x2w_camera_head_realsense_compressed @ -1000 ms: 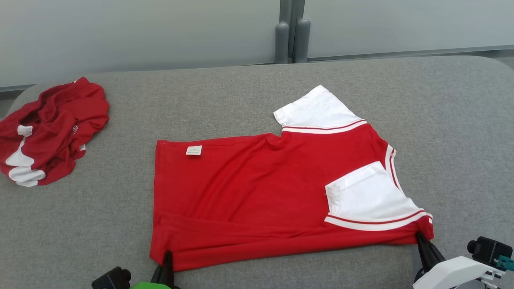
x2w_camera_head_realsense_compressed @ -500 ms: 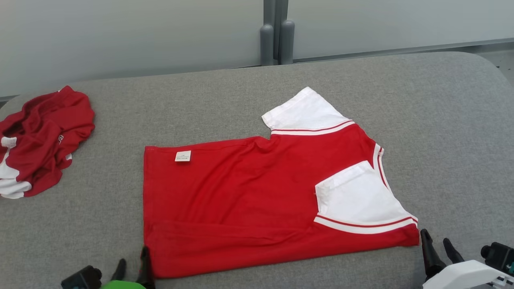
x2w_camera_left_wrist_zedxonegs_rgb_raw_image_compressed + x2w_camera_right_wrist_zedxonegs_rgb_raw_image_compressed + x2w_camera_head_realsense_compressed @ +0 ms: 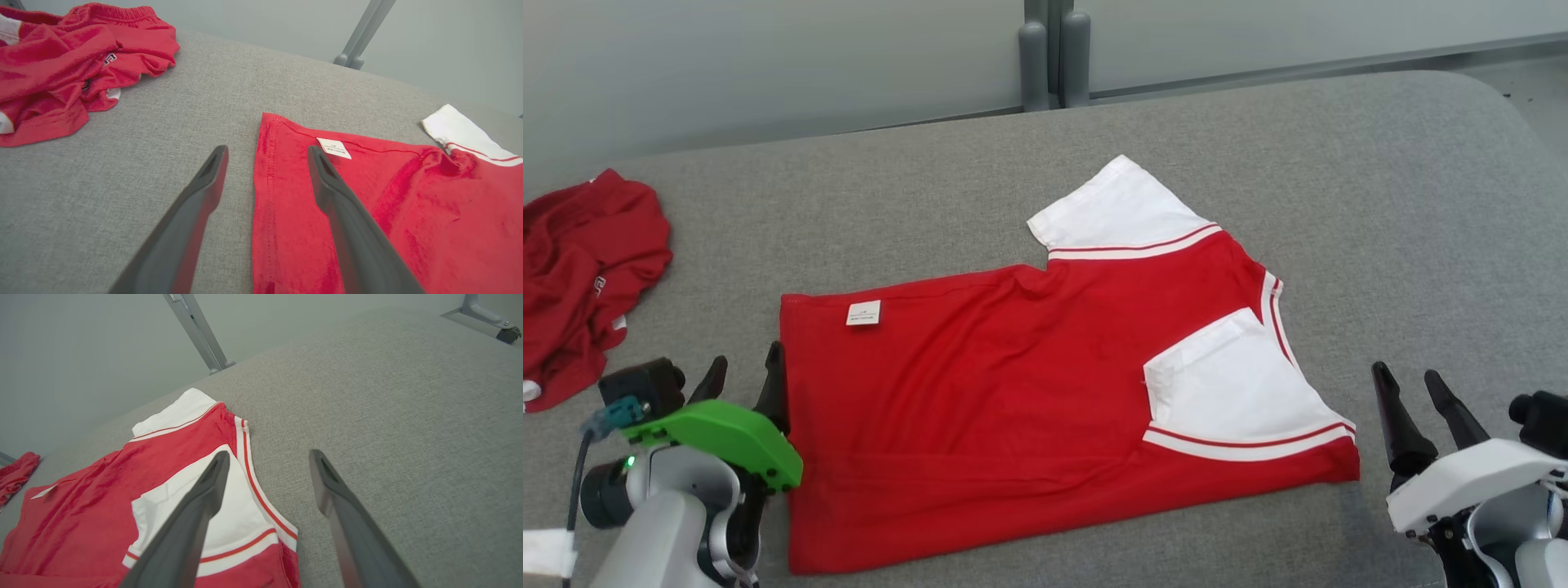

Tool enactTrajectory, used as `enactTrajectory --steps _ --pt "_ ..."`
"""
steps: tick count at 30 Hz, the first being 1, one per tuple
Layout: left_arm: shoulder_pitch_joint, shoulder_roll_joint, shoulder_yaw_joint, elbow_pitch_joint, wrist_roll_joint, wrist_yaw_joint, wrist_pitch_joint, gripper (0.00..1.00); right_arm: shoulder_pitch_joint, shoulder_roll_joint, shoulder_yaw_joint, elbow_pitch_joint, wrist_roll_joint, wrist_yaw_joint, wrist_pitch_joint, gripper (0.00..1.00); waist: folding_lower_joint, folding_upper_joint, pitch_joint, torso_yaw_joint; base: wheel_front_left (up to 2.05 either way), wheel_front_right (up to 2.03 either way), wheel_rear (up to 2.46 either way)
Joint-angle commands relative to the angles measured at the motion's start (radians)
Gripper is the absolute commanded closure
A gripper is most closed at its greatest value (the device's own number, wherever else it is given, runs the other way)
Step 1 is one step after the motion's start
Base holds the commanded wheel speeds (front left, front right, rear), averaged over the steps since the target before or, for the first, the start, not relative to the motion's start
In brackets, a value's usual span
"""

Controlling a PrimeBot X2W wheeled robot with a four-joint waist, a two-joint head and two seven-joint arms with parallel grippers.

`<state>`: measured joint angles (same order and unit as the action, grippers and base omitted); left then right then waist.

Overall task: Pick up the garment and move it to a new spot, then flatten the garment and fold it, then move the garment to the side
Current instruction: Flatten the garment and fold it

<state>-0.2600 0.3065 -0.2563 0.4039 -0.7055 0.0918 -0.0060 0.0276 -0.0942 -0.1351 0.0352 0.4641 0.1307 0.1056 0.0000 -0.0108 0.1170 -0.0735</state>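
The garment [image 3: 980, 384], a red short-sleeved shirt of smooth, faintly sheeny knit, lay flat near the middle of the table [image 3: 1380, 212], hem to the left and neck to the right. Its body made a broad, roughly rectangular panel with shallow creases along the near edge. A small white rectangular label [image 3: 863, 313] sat on the red cloth by the far left corner. The far sleeve [image 3: 1115, 212], white with a red-and-white striped band, stuck out past the far edge as a blunt trapezoid. The near sleeve [image 3: 1233, 384], banded alike, was folded inward onto the red body. The table had a grey, coarse woven covering and rounded corners.

The left tool [image 3: 747, 363] was released, its two long, dark, tapering fingers [image 3: 204, 192] spread with nothing between them. It sat at the garment's left hem, one finger over bare table and the other over the red edge. The right tool [image 3: 1405, 374] was likewise released and empty, over bare table just right of the garment's near right corner, apart from the cloth.

A second garment [image 3: 580, 278], red with white patches, lay crumpled in soft folds at the left end of the table, well apart from the flat one. Two rounded grey posts [image 3: 1054, 53] stood beyond the far edge against a pale, plain wall [image 3: 768, 65]
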Motion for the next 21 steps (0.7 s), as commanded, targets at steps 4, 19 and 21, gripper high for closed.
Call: enactTrajectory --steps 4,19,21 --pt "-0.126 0.026 -0.029 0.068 0.032 -0.012 0.056 0.00 -0.051 -0.044 0.041 -0.053 0.018 0.000 0.038 0.00 0.0000 0.0108 0.069 -0.043 0.00 0.00 0.00" --pt "-0.374 0.052 -0.092 0.338 0.087 -0.036 0.151 0.00 -0.131 -0.101 0.147 -0.050 0.062 0.000 0.040 0.00 0.0000 0.0108 0.161 -0.099 0.00 0.00 0.00" --pt "-0.385 0.054 -0.098 0.359 0.086 -0.045 0.162 0.00 -0.131 -0.106 0.155 -0.043 0.067 0.000 0.034 0.00 0.0000 0.0108 0.161 -0.100 0.00 0.00 0.00"
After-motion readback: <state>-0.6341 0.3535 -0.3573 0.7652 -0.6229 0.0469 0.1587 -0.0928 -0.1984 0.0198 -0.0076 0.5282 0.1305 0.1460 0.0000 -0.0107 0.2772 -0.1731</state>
